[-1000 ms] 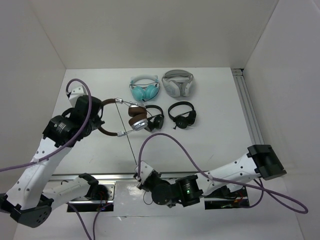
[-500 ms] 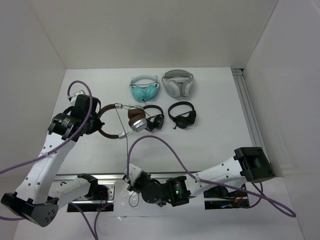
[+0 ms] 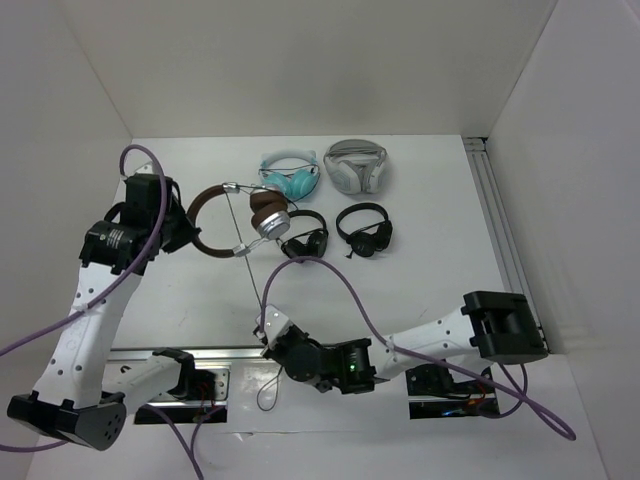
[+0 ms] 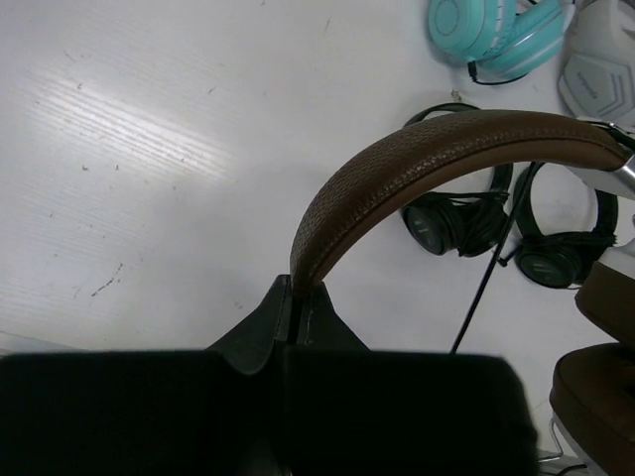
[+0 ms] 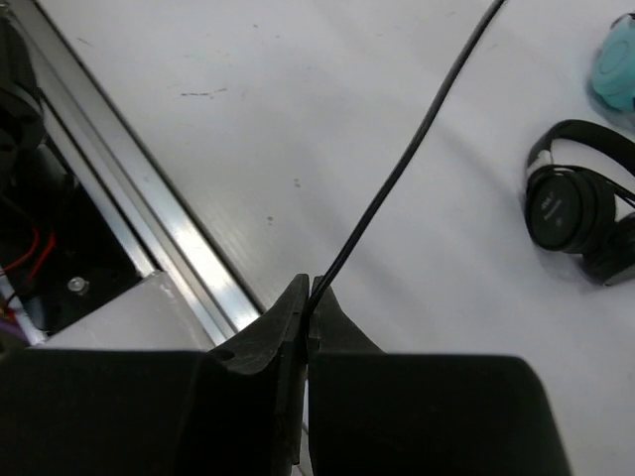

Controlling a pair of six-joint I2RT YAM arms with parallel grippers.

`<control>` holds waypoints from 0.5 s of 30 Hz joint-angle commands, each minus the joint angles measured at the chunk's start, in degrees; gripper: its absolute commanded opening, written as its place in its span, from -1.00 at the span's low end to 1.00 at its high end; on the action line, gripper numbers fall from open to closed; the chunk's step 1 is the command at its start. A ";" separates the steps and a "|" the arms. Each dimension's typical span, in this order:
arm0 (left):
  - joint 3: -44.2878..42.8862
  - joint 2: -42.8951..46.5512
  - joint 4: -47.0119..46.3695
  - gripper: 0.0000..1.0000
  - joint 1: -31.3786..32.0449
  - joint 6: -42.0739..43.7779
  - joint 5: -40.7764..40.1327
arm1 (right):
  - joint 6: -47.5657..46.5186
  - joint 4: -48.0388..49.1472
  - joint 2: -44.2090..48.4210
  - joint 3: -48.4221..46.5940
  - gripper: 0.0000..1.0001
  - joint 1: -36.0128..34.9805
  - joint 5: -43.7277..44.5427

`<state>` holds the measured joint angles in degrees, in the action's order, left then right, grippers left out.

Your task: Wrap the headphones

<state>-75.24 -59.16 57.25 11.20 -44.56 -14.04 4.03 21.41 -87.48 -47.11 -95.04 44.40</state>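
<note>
Headphones (image 3: pixel 266 212) up off the table (image 3: pixel 430 280), left of centre, hanging just beside the teal pair (image 3: pixel 290 178). Brown headband (image 4: pixel 417 159) clamped at the middle between the closed fingers of the left gripper (image 4: pixel 296 297). Thin black cable (image 3: pixel 250 265) stretched straight from there toward the near edge, pinched in the right gripper (image 5: pixel 308 297), fingers closed tight on it. Nearby on the table: two small black pairs (image 3: pixel 305 240), side by side. Behind those, a white-grey pair (image 3: pixel 355 165).
</note>
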 commanded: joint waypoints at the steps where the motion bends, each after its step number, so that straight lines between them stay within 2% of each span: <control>1: -5.34 -0.78 -6.55 -1.00 -2.05 1.14 3.84 | 1.15 1.19 4.33 2.89 -1.00 0.82 1.12; 6: -6.76 -1.49 -6.36 -1.00 -2.59 1.14 4.46 | 1.94 1.97 8.02 5.80 -1.00 2.32 -1.07; 9: -6.23 -1.49 -6.37 -1.00 -2.59 0.61 2.10 | 3.08 1.97 8.55 5.28 -1.00 2.32 -3.79; 15: -2.89 -0.35 -7.94 -1.00 -2.59 -0.71 1.47 | 3.09 3.11 5.66 2.12 -1.00 0.57 -6.52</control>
<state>-78.22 -60.82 56.99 9.39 -42.24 -10.70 6.20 21.96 -80.58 -42.19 -92.62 40.53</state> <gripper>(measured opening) 0.050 0.029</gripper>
